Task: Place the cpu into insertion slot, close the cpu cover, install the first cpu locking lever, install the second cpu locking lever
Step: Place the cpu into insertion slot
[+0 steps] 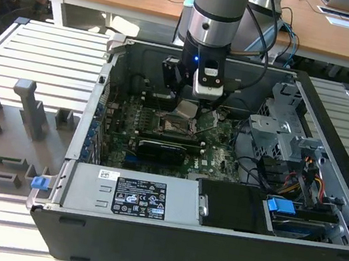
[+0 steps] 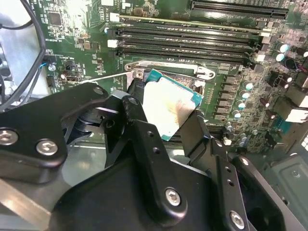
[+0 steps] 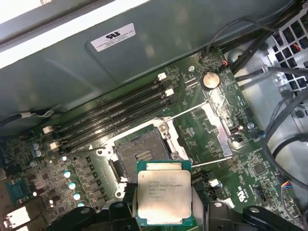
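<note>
I count one robot arm (image 1: 217, 3) over one open computer case (image 1: 174, 245). One gripper (image 2: 166, 115), two black fingers (image 2: 144, 139), one cpu (image 3: 163, 197). One green board (image 3: 250, 168) with one insertion slot (image 3: 139, 151), eight long memory slots (image 3: 120, 103) as best I can count, and one coin battery (image 3: 210, 80). One black card (image 1: 161, 150). Two blue tabs (image 1: 281, 205), one at the exterior view's near left and one at its near right.

Bright even daylight, washed-out glare on the cpu (image 2: 166, 103) — computer case (image 1: 140, 246) interior dim, shadowed

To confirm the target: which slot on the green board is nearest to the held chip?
The insertion slot, the one square dark socket, right by the cpu; the long narrow memory slots lie beyond it.
</note>
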You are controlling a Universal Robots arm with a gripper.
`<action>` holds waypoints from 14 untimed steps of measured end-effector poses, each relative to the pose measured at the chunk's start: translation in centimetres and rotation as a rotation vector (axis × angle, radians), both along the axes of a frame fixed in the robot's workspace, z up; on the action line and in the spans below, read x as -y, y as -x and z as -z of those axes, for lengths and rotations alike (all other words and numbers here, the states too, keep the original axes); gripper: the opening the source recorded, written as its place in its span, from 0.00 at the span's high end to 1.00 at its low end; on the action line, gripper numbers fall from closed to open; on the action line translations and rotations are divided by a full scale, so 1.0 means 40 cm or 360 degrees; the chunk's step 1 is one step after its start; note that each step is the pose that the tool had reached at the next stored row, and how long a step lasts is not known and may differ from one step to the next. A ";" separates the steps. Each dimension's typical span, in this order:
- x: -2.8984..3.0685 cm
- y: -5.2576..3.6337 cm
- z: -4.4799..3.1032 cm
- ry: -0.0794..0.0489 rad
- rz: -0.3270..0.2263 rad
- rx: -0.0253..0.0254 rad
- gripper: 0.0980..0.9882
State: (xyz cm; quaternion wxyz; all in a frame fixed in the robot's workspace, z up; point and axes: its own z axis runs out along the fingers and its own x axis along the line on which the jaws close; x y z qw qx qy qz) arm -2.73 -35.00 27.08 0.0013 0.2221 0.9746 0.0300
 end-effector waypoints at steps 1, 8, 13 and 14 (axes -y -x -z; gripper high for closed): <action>0.000 0.000 0.000 0.0003 0.0024 0.00001 0.50; 0.000 0.000 0.000 0.0016 0.0106 0.00000 0.50; 0.000 0.000 0.001 0.0025 0.0167 0.00000 0.50; 0.000 0.000 0.001 0.0027 0.0177 0.00001 0.50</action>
